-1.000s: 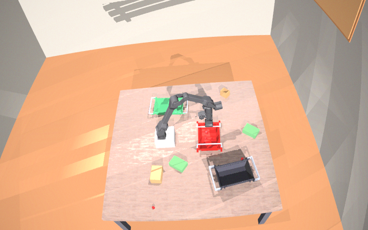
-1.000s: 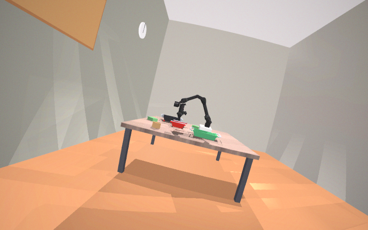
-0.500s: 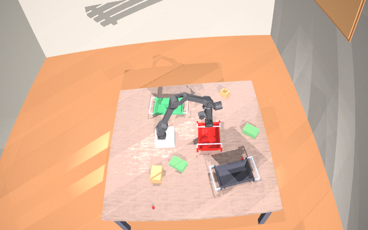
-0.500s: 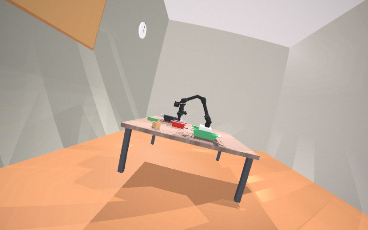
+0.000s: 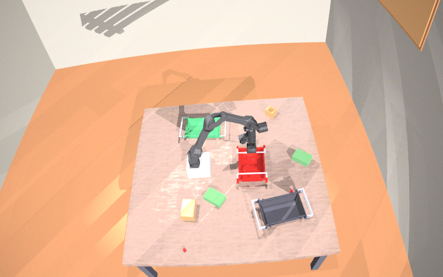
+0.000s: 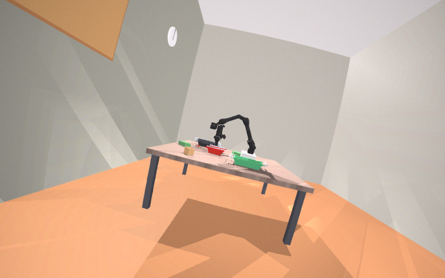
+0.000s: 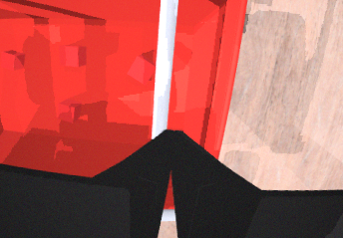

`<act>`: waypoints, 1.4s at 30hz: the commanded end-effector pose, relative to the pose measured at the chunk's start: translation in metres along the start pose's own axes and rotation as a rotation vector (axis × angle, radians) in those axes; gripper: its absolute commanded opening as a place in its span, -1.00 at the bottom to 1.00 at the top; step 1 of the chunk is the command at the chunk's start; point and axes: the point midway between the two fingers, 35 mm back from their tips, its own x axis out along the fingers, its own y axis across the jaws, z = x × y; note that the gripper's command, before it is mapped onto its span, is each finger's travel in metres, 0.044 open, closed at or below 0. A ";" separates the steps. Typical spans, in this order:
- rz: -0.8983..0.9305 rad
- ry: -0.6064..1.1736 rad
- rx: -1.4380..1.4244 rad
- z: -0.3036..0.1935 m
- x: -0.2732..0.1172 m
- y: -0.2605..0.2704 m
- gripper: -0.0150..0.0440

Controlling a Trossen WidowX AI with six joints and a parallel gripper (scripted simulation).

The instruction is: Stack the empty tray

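Observation:
The loaded red tray [image 5: 252,179] [image 6: 215,150] [image 7: 232,76] stands upright mid-table. Small red blocks [image 7: 75,56] lie on its floor. Its near bar [image 5: 252,174] and its far bar [image 5: 241,151] [image 7: 168,56] both lie across its top, close to the ends. My gripper [image 5: 251,151] [image 6: 217,143] [image 7: 173,137] points down over the far bar. Its fingertips meet, with nothing seen gripped; they hide part of that bar. An empty dark tray [image 5: 281,208] [image 6: 206,142] stands near the front right, bars out. A green tray [image 5: 195,128] [image 6: 248,161] stands at the back left, bars out, seemingly empty.
Green blocks [image 5: 214,197] [image 5: 301,157] lie either side of the red tray. A yellow block [image 5: 188,209] is front left. A hollow orange block [image 5: 271,111] is at the back. Tiny red pieces [image 5: 184,249] [image 5: 291,191] lie on the table. The arm's white base [image 5: 203,168] is left.

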 end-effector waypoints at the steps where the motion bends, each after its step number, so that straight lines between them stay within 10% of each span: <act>1: 0.000 0.000 0.000 0.000 0.000 0.000 -0.49; 11: 0.000 0.001 0.000 -0.002 -0.006 0.000 0.22; 20: -0.005 0.020 0.008 -0.005 -0.112 -0.001 1.00; 24: -0.007 0.025 0.010 0.002 -0.146 0.001 1.00; 42: -0.013 -0.008 0.012 0.213 -0.048 -0.171 1.00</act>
